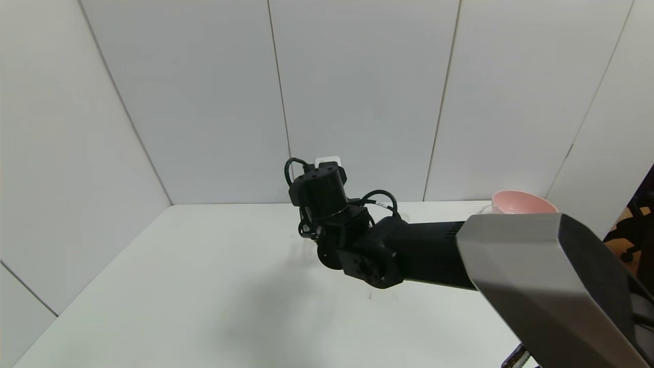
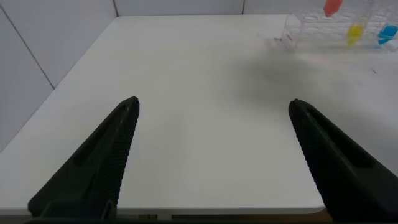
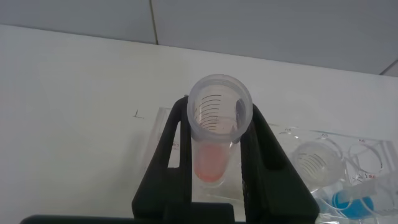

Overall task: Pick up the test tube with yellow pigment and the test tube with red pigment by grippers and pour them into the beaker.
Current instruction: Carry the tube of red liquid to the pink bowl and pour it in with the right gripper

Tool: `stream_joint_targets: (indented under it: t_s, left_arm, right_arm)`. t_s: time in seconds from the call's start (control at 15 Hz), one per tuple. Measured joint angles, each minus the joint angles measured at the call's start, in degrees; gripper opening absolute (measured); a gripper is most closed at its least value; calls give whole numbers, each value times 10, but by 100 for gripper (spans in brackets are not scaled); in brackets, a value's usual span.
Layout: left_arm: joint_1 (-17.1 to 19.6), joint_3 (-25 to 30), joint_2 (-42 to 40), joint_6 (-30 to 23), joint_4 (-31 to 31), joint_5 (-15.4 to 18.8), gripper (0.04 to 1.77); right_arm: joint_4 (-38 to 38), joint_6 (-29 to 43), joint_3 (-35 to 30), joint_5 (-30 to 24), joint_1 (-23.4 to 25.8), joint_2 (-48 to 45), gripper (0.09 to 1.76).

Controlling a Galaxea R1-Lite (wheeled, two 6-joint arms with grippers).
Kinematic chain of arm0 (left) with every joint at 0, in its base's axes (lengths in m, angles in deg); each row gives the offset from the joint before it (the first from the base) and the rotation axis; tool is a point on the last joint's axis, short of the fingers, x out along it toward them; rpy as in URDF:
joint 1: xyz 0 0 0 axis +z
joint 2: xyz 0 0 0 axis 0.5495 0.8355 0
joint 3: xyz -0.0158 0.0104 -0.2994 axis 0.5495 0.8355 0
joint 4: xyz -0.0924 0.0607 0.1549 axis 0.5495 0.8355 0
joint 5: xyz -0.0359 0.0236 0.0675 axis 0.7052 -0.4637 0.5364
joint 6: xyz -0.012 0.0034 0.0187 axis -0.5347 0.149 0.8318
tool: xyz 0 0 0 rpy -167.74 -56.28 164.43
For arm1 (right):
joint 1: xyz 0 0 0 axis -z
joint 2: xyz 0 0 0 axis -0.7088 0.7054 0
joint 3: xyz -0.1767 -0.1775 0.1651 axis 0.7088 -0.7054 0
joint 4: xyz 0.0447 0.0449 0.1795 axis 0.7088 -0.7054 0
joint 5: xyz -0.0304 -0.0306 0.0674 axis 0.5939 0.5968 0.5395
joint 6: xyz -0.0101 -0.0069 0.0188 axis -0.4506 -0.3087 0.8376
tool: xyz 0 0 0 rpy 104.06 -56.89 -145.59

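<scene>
The right end effector (image 3: pixel 217 152) is clamped on the red tube (image 3: pixel 214 134) above the rack (image 3: pixel 323 155) — pick-up in hand. The left end effector (image 2: pixel 211 124) hangs open over the table (image 2: pixel 186 81), far from the yellow tube (image 2: pixel 355 32). Next, carry red to the beaker — unseen here.

Red tube (image 3: pixel 211 146) between right end effector (image 3: pixel 214 155) fingers, above rack (image 3: pixel 323 143)
</scene>
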Motion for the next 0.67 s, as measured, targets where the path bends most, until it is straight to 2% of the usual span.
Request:
stream_joint_targets:
  t_s: [0.4,0.67]
  left_arm:
    - [0,0,0,0,0,0,172]
    - [0,0,0,0,0,0,172]
  right_arm:
    - [-19,-19,-9,-2,-6,-55,51]
    - [-21,-22,-89,-39,-16,-103,51]
